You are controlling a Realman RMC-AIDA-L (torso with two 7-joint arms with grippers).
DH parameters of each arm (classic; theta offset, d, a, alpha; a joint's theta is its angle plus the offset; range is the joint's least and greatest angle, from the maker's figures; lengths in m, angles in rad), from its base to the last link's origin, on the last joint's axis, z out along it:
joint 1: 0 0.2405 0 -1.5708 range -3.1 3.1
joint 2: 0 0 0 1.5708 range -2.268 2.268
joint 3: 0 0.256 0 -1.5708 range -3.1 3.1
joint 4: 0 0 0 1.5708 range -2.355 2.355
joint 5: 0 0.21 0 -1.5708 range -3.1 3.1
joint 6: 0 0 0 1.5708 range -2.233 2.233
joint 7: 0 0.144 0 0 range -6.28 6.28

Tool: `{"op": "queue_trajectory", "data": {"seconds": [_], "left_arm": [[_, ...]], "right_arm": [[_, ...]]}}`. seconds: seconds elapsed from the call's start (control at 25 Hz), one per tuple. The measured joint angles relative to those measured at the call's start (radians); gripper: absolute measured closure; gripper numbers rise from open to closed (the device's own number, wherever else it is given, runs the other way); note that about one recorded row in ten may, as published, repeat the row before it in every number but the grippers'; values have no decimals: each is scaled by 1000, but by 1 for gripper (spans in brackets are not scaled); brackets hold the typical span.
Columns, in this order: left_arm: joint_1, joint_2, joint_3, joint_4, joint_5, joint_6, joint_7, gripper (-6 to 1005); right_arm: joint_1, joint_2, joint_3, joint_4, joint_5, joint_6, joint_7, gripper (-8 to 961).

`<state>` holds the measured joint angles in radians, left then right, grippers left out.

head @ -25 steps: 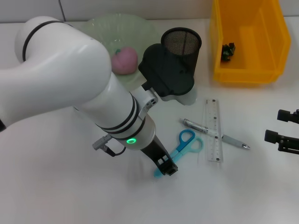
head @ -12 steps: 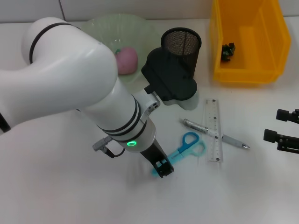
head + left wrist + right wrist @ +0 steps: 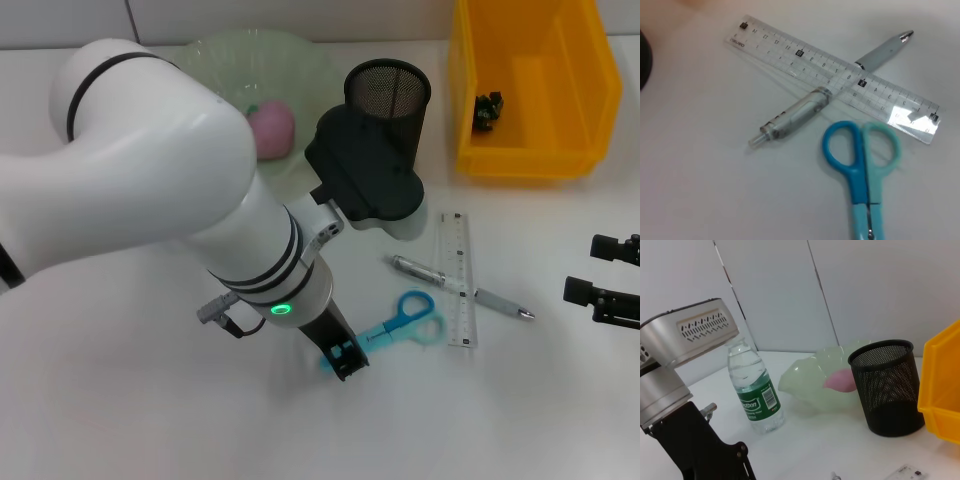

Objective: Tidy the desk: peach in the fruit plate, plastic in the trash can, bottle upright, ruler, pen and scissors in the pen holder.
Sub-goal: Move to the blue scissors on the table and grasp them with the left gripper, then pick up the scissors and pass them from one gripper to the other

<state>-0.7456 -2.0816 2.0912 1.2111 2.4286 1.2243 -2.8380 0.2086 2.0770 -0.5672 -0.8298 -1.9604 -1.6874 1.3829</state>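
My left gripper (image 3: 341, 359) is low over the table, shut on the blade end of the blue scissors (image 3: 400, 322). The scissor handles (image 3: 861, 150) lie beside the clear ruler (image 3: 456, 279) and the silver pen (image 3: 432, 272), which crosses the ruler (image 3: 835, 75). The black mesh pen holder (image 3: 388, 95) stands behind them. The pink peach (image 3: 270, 130) lies in the green fruit plate (image 3: 215, 55). The dark bit of plastic (image 3: 488, 110) lies in the yellow bin (image 3: 530, 150). The water bottle (image 3: 756, 390) stands upright. My right gripper (image 3: 606, 272) is open at the right edge.
The left arm's bulk covers the left half of the table in the head view and hides the bottle there. The yellow bin (image 3: 942, 390) stands right of the pen holder (image 3: 887, 387). Bare table lies in front of the scissors.
My left gripper has shifted slightly left and the scissors have moved and turned with it, the handles sliding closer to the ruler's near end. The right arm has not moved.
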Motion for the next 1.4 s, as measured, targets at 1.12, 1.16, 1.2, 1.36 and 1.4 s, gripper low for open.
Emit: {"op": "queue_trajectory", "data": {"seconds": [1.12, 1.16, 1.2, 1.36, 1.4], "left_arm": [[70, 3, -68, 235, 161, 169, -14, 773], [75, 3, -74, 252, 169, 175, -14, 771], [82, 3, -80, 273, 178, 183, -14, 769], [152, 3, -133, 421, 223, 170, -18, 762], [167, 3, -138, 444, 228, 153, -17, 761]], "right_arm": [[22, 1, 77, 28, 12, -18, 41, 115], [28, 1, 100, 44, 14, -26, 42, 115], [34, 1, 124, 61, 20, -34, 42, 116], [38, -1, 238, 187, 141, -105, 19, 118], [34, 0, 262, 235, 186, -127, 5, 119]]}}
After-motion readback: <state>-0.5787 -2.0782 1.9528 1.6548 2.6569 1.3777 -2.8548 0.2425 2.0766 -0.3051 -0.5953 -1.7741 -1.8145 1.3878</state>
